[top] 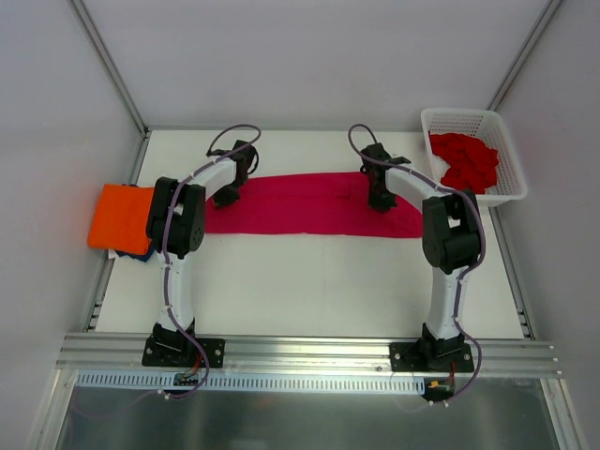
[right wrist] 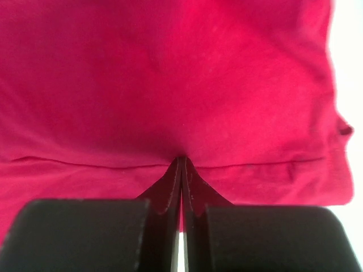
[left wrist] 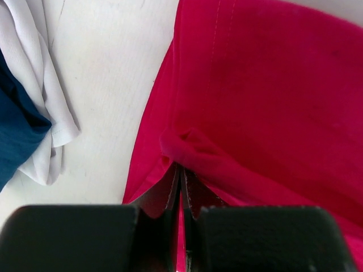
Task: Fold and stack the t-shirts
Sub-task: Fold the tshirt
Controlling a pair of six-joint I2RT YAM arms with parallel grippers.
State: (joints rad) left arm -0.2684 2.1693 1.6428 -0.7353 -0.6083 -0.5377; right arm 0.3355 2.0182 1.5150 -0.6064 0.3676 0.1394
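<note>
Both jaws pinch crimson-pink t-shirt [top: 309, 204] near its ends.

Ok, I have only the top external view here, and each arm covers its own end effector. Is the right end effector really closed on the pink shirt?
Observer: Yes. In its wrist view the right end effector is shut, and it pinches the crimson-pink t-shirt at a line that runs across the cloth, either a hem or a fold edge.
Operator: Good. And the left one, please?
Observer: The left end effector is shut too. It holds a small raised fold of the same shirt, close to the shirt's edge.
</note>
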